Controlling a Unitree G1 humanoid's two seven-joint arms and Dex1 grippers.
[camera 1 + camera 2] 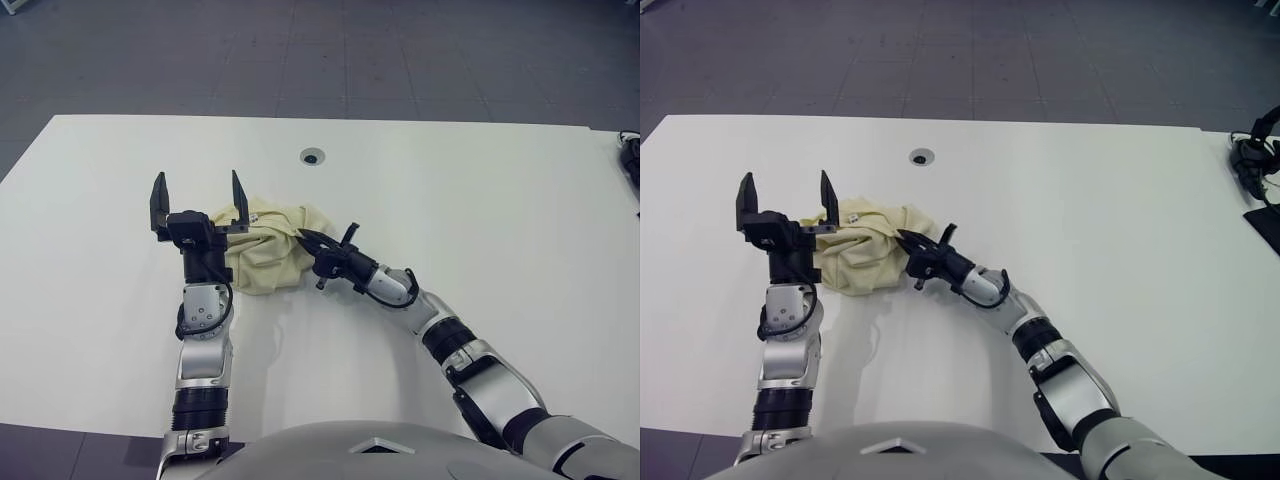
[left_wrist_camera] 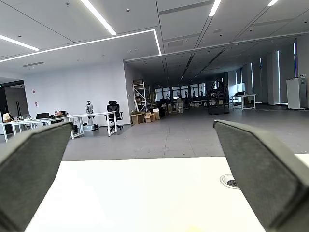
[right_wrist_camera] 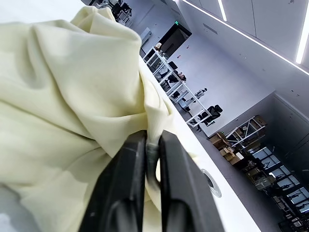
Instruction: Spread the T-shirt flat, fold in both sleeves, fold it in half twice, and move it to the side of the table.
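Note:
A pale yellow T-shirt [image 1: 268,248] lies crumpled in a heap near the middle of the white table [image 1: 480,200]. My right gripper [image 1: 308,240] comes in low from the right and is shut on a fold at the heap's right edge. The right wrist view shows the cloth pinched between the two dark fingers [image 3: 126,179]. My left gripper [image 1: 199,203] stands open at the heap's left edge, raised off the table. Its fingers [image 2: 263,169] are spread wide with nothing between them, and one fingertip sits in front of the T-shirt's top left part.
A round cable hole [image 1: 312,156] is set in the table just beyond the T-shirt. Dark cables and gear [image 1: 1252,160] lie at the far right edge. Bare white tabletop stretches to the left, right and front of the heap.

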